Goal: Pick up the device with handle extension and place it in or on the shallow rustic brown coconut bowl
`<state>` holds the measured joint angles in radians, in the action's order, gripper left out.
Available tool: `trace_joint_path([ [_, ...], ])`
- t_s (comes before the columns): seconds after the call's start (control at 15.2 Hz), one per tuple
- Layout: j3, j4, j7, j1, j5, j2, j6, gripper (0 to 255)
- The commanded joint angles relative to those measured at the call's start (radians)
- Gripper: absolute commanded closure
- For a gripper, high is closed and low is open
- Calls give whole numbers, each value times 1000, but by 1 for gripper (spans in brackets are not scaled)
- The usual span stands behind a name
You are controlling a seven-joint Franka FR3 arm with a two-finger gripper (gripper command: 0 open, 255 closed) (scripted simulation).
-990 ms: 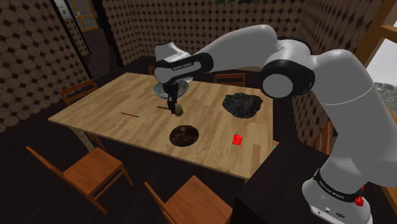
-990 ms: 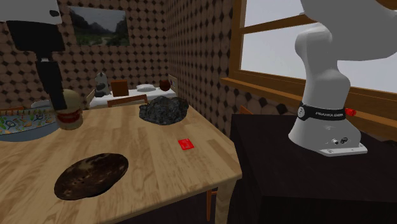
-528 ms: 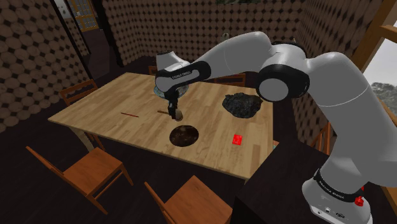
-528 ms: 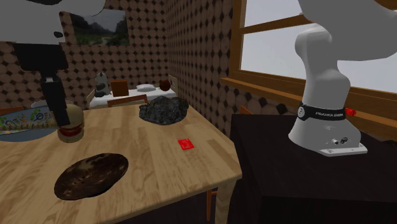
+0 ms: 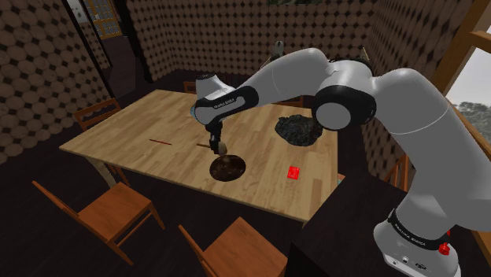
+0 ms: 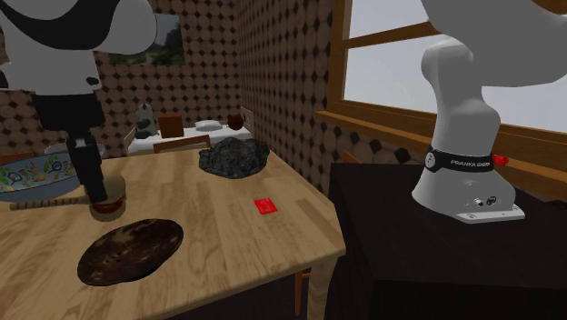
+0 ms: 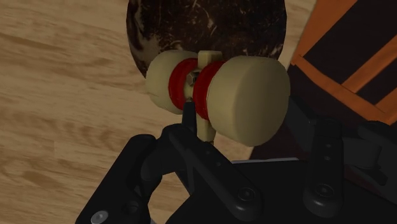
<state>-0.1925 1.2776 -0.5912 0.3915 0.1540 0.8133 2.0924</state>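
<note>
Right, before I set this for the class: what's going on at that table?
The white arm's black gripper is shut on a cream and red device with a thin wooden handle, holding it close to the wooden table. The device sits right beside the dark brown coconut bowl, at its far edge in the shoulder view, and is not yet in it.

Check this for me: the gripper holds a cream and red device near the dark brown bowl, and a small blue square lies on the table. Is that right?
Not quite. The small square on the table is red, not blue, as the shoulder view shows. The rest stands: the gripper holds the cream and red device near the dark brown bowl.
</note>
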Motion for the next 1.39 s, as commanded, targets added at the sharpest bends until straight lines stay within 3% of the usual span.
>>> trace_joint_path([
  [0.0, 2, 3, -1, -1, 2, 14, 18, 255],
  [0.79, 6, 8, -3, -3, 7, 46, 55, 255],
  [0.86, 6, 8, -3, -3, 7, 46, 55, 0],
  [1.19, 6, 8, -3, -3, 7, 46, 55, 0],
  [1.32, 1, 5, 0, 0, 2, 8, 14, 0],
])
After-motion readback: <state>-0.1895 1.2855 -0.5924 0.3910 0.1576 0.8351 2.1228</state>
